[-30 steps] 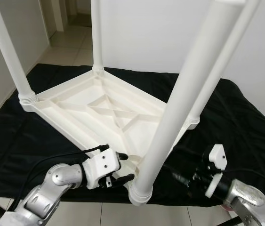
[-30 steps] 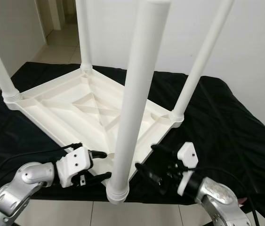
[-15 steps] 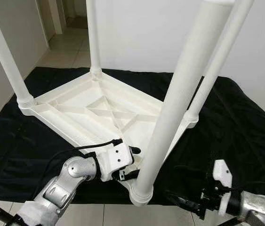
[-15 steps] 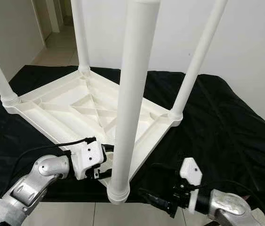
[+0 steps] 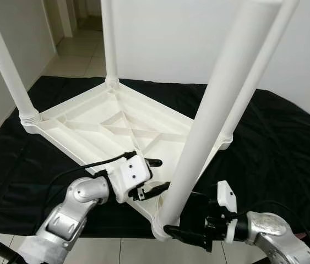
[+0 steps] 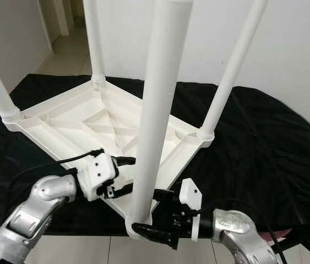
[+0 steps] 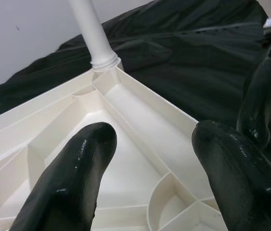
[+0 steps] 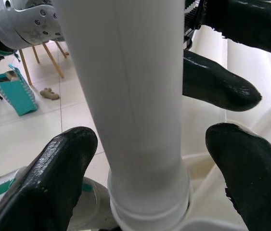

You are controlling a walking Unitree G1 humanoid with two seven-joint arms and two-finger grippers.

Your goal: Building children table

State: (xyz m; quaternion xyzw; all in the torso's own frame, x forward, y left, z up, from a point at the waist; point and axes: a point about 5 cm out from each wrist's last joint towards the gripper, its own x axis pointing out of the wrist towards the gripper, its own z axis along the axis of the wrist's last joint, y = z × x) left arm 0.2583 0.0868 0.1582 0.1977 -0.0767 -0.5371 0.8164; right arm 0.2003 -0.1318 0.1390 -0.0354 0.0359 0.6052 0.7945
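Between the spread right claw (image 8: 140, 192) fingers, nearest table leg (image 8: 125, 96)

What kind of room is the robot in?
Probably a room in a home. There is a tiled floor, plain white walls, and an upside-down white table on a black cloth.

We see a plain white children table (image 5: 110, 126) with white legs (image 6: 157, 110), lying on a black cloth (image 5: 276, 143). Our arms are silver, and the left tool (image 5: 153, 177) and the right tool (image 6: 153, 214) have glossy black fingers (image 8: 63, 168). The floor tiles (image 8: 10, 139) are pale beige, and a small teal box (image 8: 11, 91) stands there.
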